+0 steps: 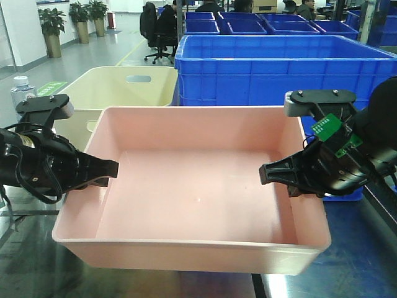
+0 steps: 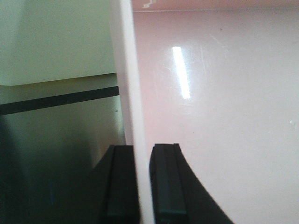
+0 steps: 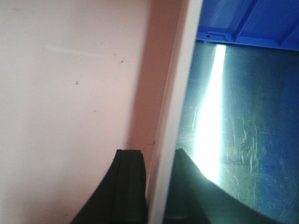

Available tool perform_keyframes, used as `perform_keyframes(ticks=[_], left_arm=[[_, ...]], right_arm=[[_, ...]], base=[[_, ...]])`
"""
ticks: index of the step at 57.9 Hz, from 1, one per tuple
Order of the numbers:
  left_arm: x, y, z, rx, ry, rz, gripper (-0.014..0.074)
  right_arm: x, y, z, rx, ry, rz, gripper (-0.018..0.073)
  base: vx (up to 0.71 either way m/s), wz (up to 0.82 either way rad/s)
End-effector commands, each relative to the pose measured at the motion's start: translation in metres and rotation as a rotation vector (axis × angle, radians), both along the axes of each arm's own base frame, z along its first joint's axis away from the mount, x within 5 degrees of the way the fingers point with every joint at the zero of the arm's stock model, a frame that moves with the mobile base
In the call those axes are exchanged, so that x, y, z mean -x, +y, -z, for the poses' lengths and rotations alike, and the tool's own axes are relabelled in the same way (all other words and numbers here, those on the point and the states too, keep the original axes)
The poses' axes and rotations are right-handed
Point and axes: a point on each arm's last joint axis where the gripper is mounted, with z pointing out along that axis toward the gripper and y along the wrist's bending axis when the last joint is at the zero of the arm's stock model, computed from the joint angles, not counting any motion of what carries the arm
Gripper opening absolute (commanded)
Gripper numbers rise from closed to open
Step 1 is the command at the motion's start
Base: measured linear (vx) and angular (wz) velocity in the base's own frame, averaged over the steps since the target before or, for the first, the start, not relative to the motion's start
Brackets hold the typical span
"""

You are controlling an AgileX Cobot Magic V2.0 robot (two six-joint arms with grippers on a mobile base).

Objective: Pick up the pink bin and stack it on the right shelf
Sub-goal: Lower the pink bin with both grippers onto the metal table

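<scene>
The pink bin (image 1: 186,186) fills the middle of the front view, open side up and empty. My left gripper (image 1: 105,171) is shut on its left wall and my right gripper (image 1: 276,174) on its right wall. In the left wrist view the pale rim (image 2: 128,93) runs between the two black fingers (image 2: 166,186) of the left gripper (image 2: 144,186). In the right wrist view the rim (image 3: 173,116) runs between the jaws of the right gripper (image 3: 159,186). The dark glossy shelf top (image 3: 243,130) lies beside and under the bin's right side and also shows in the front view (image 1: 366,254).
A large ribbed blue crate (image 1: 279,68) stands right behind the bin, with more blue crates (image 1: 248,25) further back. A taller cream bin (image 1: 118,93) with a handle cut-out stands behind at the left. A water bottle (image 1: 22,90) is at the far left. People sit in the background.
</scene>
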Motion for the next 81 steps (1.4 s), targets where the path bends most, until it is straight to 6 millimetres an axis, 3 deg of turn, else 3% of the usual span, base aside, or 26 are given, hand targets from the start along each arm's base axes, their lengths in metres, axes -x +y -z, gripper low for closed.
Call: perform_keyframes(ticks=[1, 30, 39, 48, 54, 60, 71, 81], left_arm=[[0.008, 0.001, -0.033, 0.086, -0.138, -0.012, -0.0001], [0.008, 0.001, -0.033, 0.087, -0.141, -0.013, -0.0001], [0.011, 0.002, -0.027, 0.028, -0.087, 0.011, -0.0001], [0.016, 0.007, 0.010, -0.076, 0.035, 0.016, -0.0001], [0.023, 0.010, 0.048, -0.100, 0.127, 0.007, -0.0001], [0.028, 0.012, 0.069, -0.105, 0.157, -0.007, -0.0001], [0.029, 0.014, 0.073, -0.111, 0.140, -0.012, 0.0005], [0.029, 0.014, 0.073, -0.110, 0.136, -0.013, 0.0054]], right_arm=[[0.005, -0.003, -0.028, -0.023, -0.156, -0.028, -0.0009], [0.006, -0.003, -0.028, -0.020, -0.149, -0.026, -0.0009], [0.008, -0.004, -0.017, 0.003, -0.050, -0.012, -0.0009], [-0.004, 0.009, 0.020, -0.005, 0.120, -0.071, -0.0008], [-0.007, 0.016, 0.040, -0.048, 0.150, -0.092, -0.0007], [-0.009, 0.020, 0.056, -0.087, 0.144, -0.097, -0.0001], [-0.009, 0.020, 0.080, -0.097, 0.144, -0.096, 0.0051], [-0.009, 0.020, 0.083, -0.092, 0.140, -0.106, 0.0187]], base=[[0.00, 0.00], [0.00, 0.00], [0.00, 0.00], [0.00, 0.00], [0.00, 0.00], [0.00, 0.00], [0.00, 0.00], [0.00, 0.00]])
